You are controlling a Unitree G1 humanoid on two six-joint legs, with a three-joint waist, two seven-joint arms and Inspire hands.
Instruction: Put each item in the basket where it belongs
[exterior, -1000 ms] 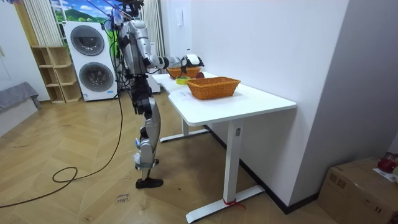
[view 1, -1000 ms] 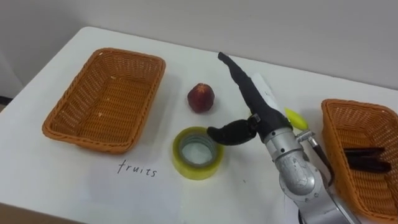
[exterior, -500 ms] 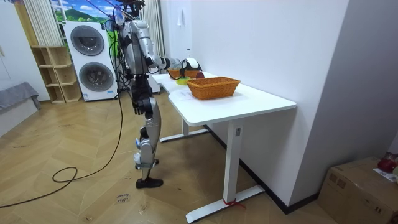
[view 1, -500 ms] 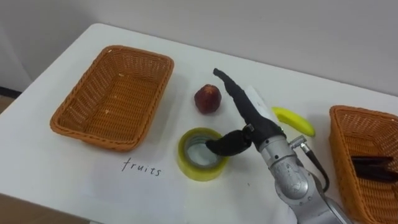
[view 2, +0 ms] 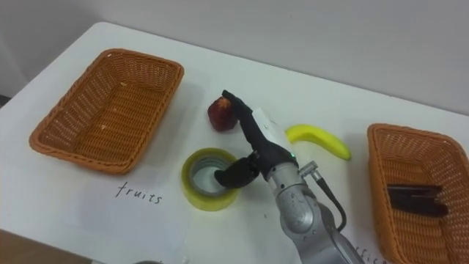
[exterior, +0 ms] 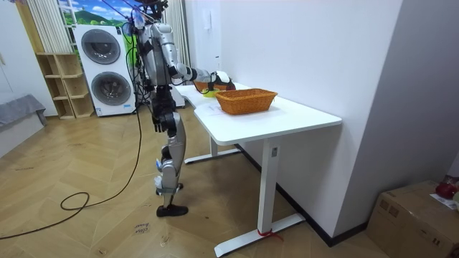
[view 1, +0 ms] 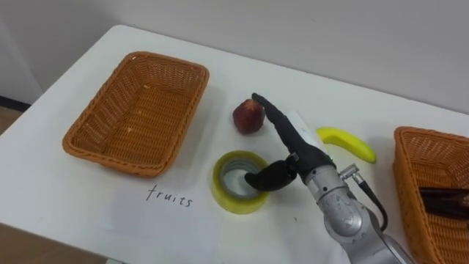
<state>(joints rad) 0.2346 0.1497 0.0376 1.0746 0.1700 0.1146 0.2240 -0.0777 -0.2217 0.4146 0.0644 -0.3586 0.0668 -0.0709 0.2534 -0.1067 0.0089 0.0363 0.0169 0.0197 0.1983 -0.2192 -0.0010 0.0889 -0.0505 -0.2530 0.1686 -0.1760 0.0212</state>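
Tape roll (view 1: 229, 199) — yellow, flat — thumb of right hand (view 1: 296, 150) in its hole, fingers straight.

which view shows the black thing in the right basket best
Right eye view: the black thing lies whole inside the right basket. In the left eye view the picture's edge cuts it off. In the room view it is too far to make out.

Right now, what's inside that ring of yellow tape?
The right hand has its thumb poking into the tape roll; white table shows through the hole beside it. Whatever lies under the thumb is covered.
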